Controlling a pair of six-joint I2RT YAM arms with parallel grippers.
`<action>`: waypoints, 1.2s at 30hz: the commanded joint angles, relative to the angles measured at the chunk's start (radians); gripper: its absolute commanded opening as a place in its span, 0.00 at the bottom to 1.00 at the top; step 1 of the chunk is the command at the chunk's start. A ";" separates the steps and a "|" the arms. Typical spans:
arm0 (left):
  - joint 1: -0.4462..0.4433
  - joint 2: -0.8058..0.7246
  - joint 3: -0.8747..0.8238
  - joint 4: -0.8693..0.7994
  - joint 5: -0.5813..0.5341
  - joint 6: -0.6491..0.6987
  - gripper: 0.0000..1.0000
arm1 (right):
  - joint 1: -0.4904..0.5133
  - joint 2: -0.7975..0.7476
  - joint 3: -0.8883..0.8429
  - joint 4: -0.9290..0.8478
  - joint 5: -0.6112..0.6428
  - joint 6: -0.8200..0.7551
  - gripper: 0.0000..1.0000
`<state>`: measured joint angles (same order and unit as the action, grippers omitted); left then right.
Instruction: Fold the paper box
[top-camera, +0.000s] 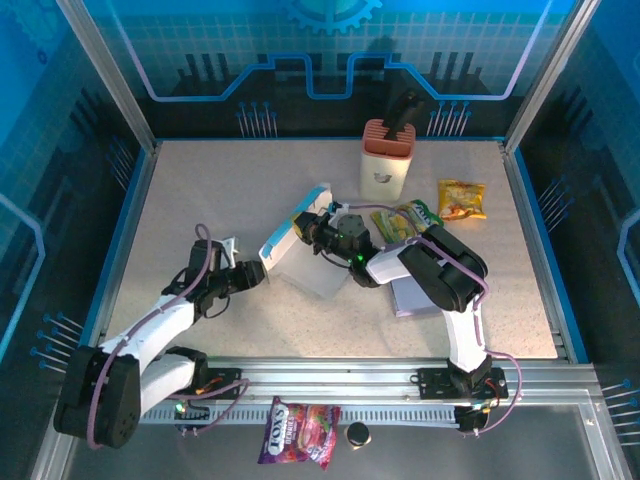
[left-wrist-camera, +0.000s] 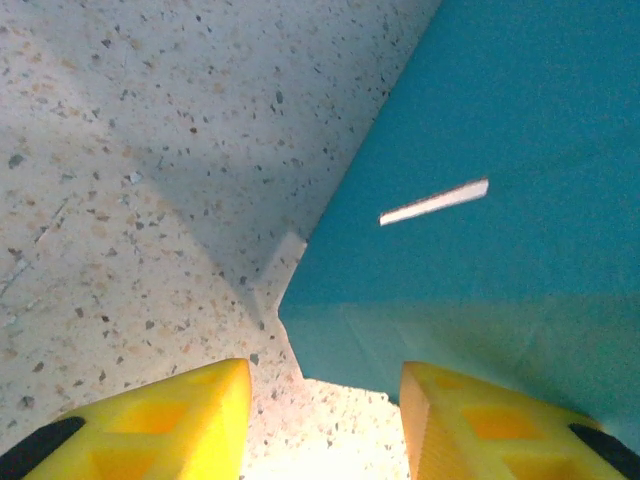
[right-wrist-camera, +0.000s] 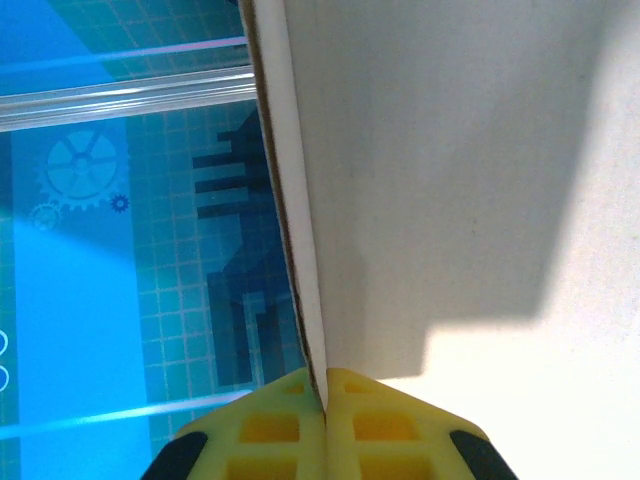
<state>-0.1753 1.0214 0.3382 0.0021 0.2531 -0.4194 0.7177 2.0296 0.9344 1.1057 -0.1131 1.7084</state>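
The right gripper (right-wrist-camera: 325, 385) is pinched tight on the thin edge of an upright white panel (right-wrist-camera: 450, 200) of the teal-and-white paper box (top-camera: 280, 242), which stands half-raised near the middle of the speckled beige surface (top-camera: 200, 190), between the two arms. The left gripper (left-wrist-camera: 322, 372) has its yellow fingers apart with nothing between them. In its wrist view the lower corner of the box's teal face (left-wrist-camera: 480, 150) sits just ahead of the gap, low over the surface. The step in hand looks like raising and creasing a side wall, with the right arm as anchor and the left doing the folding. To do it well, the right clamp should hold firm without twisting, since a thin card edge buckles or tears easily. The left should lay a finger flat against the teal face close to the crease line, not at the loose corner, and push evenly so the panel hinges along its score. From overhead the creases are hard to make out, so which flap comes next is probably best judged from the wrist views. Pressing the base against the surface would stop the light box from sliding.
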 joint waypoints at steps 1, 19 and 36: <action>-0.007 -0.039 -0.032 0.066 -0.031 0.038 0.45 | -0.011 0.016 0.017 -0.033 -0.013 0.012 0.00; -0.049 0.005 -0.054 0.231 0.020 0.090 0.40 | -0.026 0.009 0.006 -0.044 -0.050 0.040 0.00; -0.117 0.050 -0.016 0.249 -0.008 0.155 0.35 | -0.032 0.000 0.010 -0.050 -0.062 0.054 0.00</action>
<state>-0.2768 1.0565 0.2928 0.2241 0.2569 -0.3099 0.6968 2.0296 0.9379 1.0908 -0.1642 1.7473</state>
